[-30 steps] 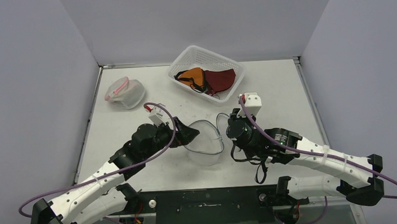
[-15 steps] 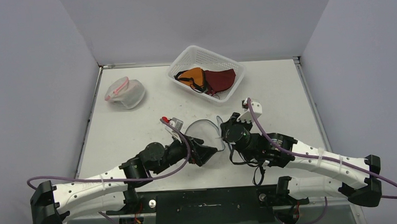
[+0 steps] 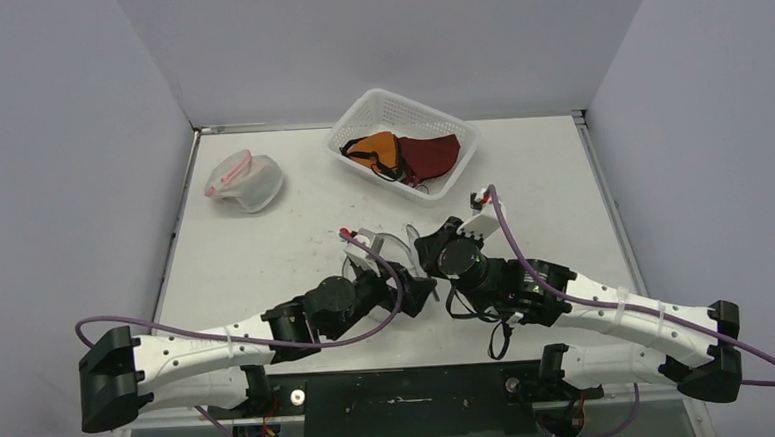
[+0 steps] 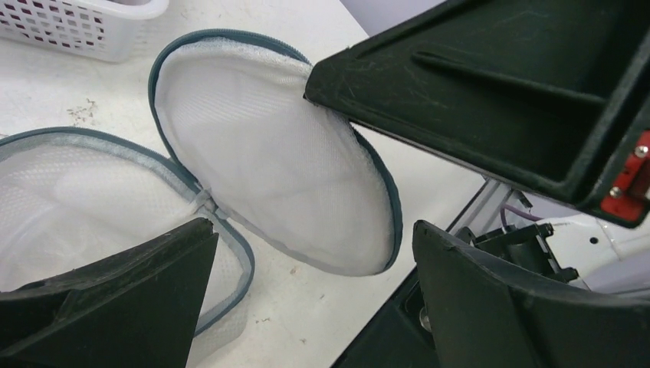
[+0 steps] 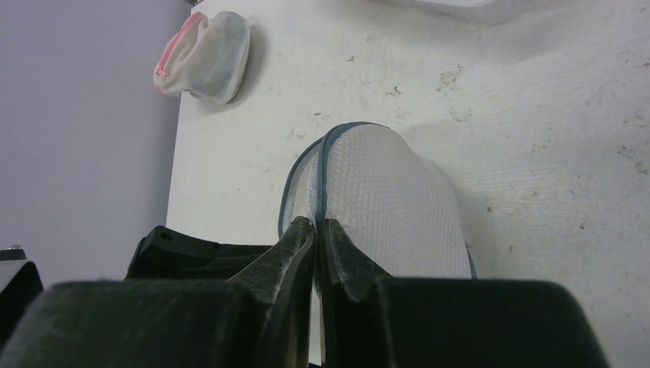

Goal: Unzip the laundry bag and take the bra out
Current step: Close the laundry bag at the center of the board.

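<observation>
Lying open on a speckled white table between lilac walls, the teal-trimmed white mesh laundry bag is pinched at its rim by the right gripper; left gripper gapes alongside.

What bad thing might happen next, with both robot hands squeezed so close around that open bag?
1. The right fingers pinch only the thin rim of the open laundry bag flap, so it may slip out.
2. The left fingers stand wide open right beside that flap and the right fingers. Moving in, they might bump them or snag the mesh.
</observation>
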